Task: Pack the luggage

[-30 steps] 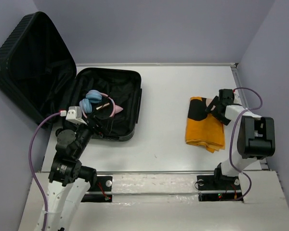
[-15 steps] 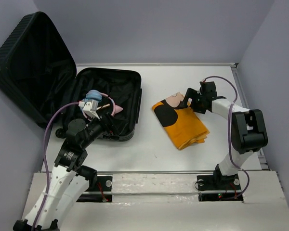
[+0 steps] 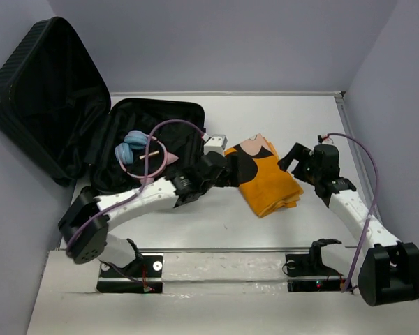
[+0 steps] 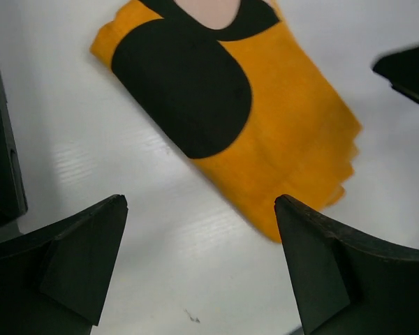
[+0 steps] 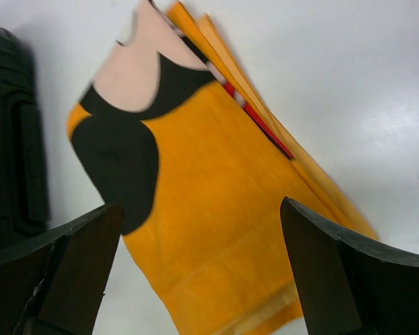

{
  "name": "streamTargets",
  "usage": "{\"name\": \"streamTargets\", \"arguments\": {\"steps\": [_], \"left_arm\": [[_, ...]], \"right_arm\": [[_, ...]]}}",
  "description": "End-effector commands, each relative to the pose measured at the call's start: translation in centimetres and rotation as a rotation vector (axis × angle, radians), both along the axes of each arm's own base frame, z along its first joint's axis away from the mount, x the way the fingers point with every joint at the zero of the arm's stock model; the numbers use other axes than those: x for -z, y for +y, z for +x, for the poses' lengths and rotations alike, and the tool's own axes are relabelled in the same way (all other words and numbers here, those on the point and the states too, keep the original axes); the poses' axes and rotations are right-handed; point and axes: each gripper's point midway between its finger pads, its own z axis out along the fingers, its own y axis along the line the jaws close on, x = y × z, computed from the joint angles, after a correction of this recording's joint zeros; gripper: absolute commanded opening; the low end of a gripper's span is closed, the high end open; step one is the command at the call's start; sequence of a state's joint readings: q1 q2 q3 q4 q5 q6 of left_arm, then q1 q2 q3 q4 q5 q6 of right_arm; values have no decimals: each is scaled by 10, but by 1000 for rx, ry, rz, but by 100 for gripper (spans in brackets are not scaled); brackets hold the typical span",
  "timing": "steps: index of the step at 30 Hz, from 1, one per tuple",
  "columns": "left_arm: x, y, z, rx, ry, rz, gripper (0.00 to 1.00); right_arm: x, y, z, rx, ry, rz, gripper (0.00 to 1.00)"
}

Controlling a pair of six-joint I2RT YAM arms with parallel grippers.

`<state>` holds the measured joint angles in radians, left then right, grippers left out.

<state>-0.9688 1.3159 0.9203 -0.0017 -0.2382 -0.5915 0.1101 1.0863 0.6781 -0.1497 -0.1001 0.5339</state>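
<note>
Step in hand, likely: fetching the cloth [image 3: 265,178], flat on the counter [image 3: 265,118] just beside the open luggage [image 3: 185,139]; left pincer [image 4: 199,209] and right pincer [image 5: 200,209] gape wide, empty, over it, so next one must drop and pinch an edge.

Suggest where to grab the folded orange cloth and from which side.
Probably the black-patch end of the orange cloth, nearest the luggage. It lies flat and folded on the table, so come straight down and pinch over that edge; the open left gripper hangs near it. The opposite end shows loose stepped layers that may splay.
</note>
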Motion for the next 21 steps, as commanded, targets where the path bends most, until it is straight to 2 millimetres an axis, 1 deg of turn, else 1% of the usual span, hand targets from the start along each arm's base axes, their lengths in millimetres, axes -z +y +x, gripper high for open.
{"name": "streamTargets", "arguments": {"steps": [1, 2, 3, 4, 5, 6, 7, 8, 9, 10, 12, 13, 14, 15, 17, 18, 20, 21], "left_arm": [[10, 2, 57, -218, -85, 125, 99], [16, 0, 64, -229, -77, 145, 99], [26, -9, 75, -239, -67, 163, 99], [31, -9, 83, -255, -57, 168, 99], [40, -8, 85, -257, -38, 196, 99], [49, -15, 92, -257, -24, 207, 99], [54, -15, 98, -266, -15, 212, 99], [65, -19, 105, -271, -3, 226, 99], [70, -21, 109, -274, 6, 232, 99], [74, -19, 116, -289, 16, 229, 99], [82, -20, 127, -304, 35, 220, 99], [97, -19, 131, -308, 60, 229, 98], [102, -19, 137, -307, 87, 204, 98], [116, -16, 138, -306, 116, 214, 97], [119, -21, 145, -298, 118, 181, 96], [123, -23, 147, -294, 123, 183, 96], [129, -29, 148, -276, 135, 179, 95], [130, -31, 148, -270, 135, 175, 95]], "right_arm": [[36, -15, -30, 119, 82, 20, 99], [36, -14, -34, 130, 79, 39, 99], [40, -14, -38, 137, 88, 54, 99], [47, -14, -45, 155, 104, 72, 99], [50, -16, -47, 173, 111, 78, 99], [52, -17, -49, 181, 114, 80, 99], [56, -17, -53, 183, 120, 81, 99], [57, -17, -55, 187, 129, 86, 99], [59, -17, -56, 189, 135, 86, 99], [62, -17, -58, 193, 145, 89, 99], [70, -22, -62, 229, 172, 79, 99], [72, -22, -63, 233, 181, 87, 99], [79, -22, -67, 236, 207, 85, 99], [83, -22, -69, 237, 223, 79, 99], [91, -26, -73, 259, 260, 61, 99], [98, -35, -77, 307, 298, 27, 99], [100, -43, -79, 359, 319, 8, 99], [101, -43, -79, 363, 326, 13, 100]]}}
